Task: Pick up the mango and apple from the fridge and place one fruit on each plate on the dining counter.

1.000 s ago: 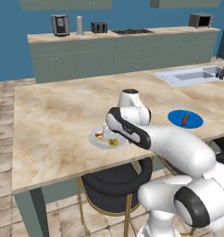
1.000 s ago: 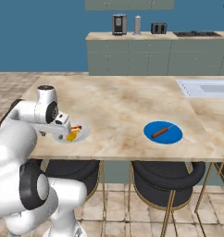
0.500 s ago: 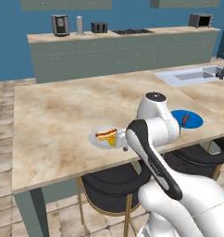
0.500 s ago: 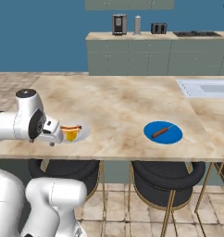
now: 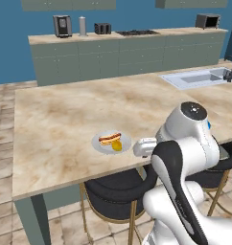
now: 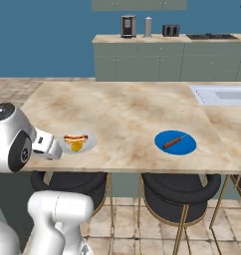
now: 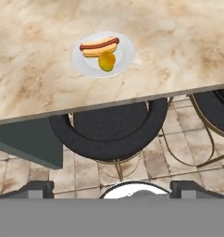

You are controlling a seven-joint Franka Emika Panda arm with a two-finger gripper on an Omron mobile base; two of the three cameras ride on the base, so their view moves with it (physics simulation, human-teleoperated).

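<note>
Mango point(image 7: 107, 60) on pale plate point(image 7: 125, 55) beside hot dog point(image 7: 99, 46), near dining counter point(image 5: 65, 124) front edge, so one fruit looks delivered | gripper point(image 7: 112, 192) jaws apart, holding nothing, over stool point(image 7: 114, 134) | blue plate point(image 6: 184, 147) lacks apple

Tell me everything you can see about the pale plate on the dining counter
The pale plate is round, flat and whitish-grey, with a smooth, ceramic-like look. It lies flat on the beige marbled dining counter, near the counter's front edge above a black stool. On it rest a hot dog in a bun and, touching it, the small yellow-orange mango. Nothing else touches the plate.
</note>
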